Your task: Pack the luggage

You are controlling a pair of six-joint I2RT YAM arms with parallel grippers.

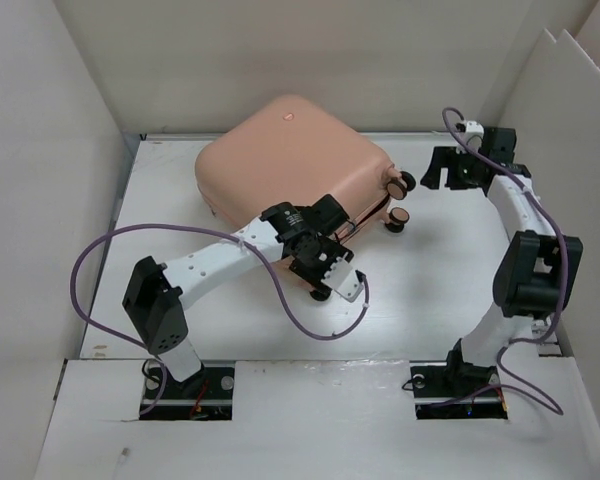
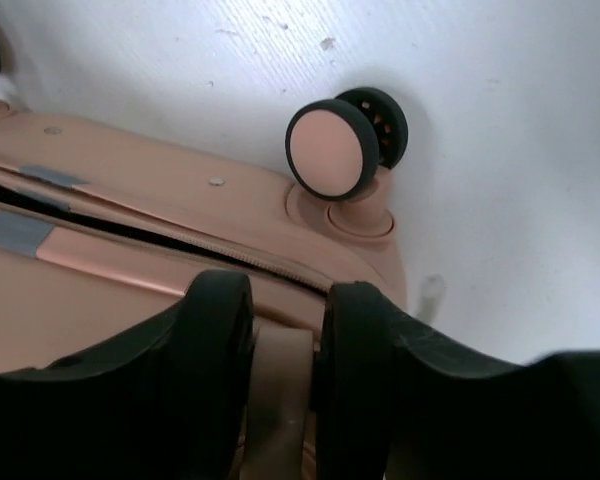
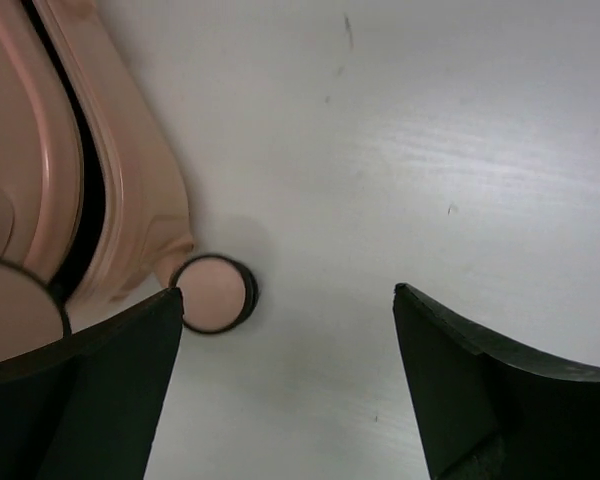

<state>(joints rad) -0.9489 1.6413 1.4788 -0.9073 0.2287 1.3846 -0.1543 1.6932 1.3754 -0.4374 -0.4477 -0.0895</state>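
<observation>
Left gripper [image 2: 287, 345] pinches the luggage [image 1: 280, 160] edge; right gripper [image 3: 288, 300] is spread. Its long axis runs upper left to lower right, wheels [image 1: 404, 183] lower right, inside hidden.

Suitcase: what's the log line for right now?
luggage: seam open | left fingers: pinching pink tab | right fingers: open, beside wheel

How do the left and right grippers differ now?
The left gripper is narrow, pinching a pink tab on the luggage; the right gripper is wide open, holding nothing. The left gripper touches the luggage; the right gripper hangs over table beside a wheel. Both have black fingers.
</observation>
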